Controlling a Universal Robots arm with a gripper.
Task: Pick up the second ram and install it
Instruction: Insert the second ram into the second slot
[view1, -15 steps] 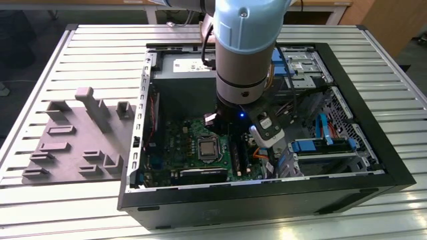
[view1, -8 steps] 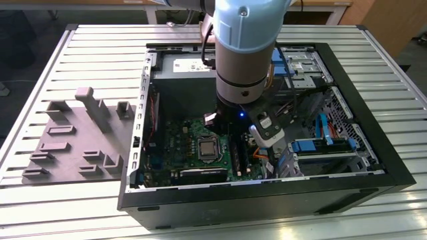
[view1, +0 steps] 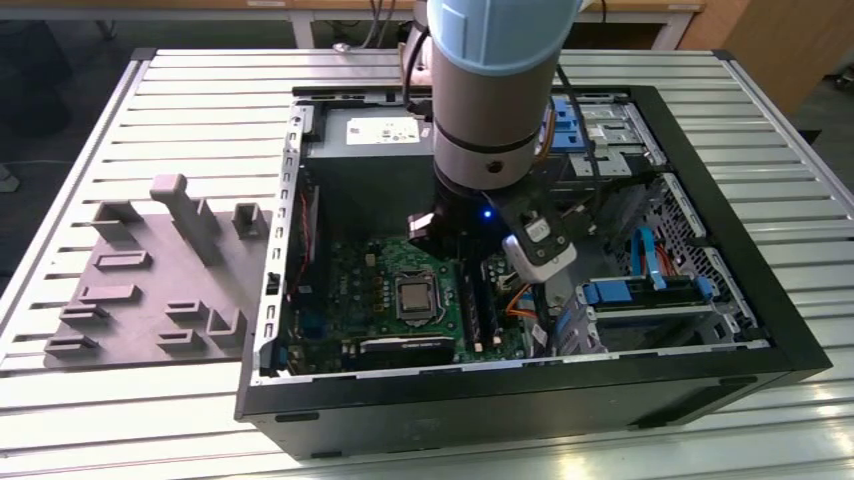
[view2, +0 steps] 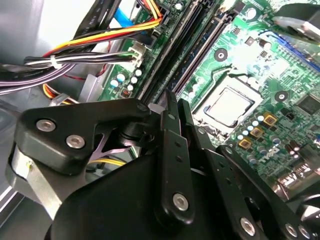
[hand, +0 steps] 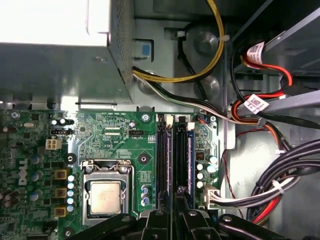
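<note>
My gripper reaches down inside the open computer case, low over the green motherboard and just beside the processor socket. In both wrist views the two black fingers stand almost together above the long black memory slots. The second ram shows edge-on as a thin dark strip, running from between the fingertips along a slot. In the second wrist view the ram lies parallel to the neighbouring slot. The gripper is not shut on it.
A grey plastic fixture with blocks and posts lies on the slatted table at the exterior view's left. Bundled cables crowd the side next to the slots. The power supply box and blue drive bays flank the arm.
</note>
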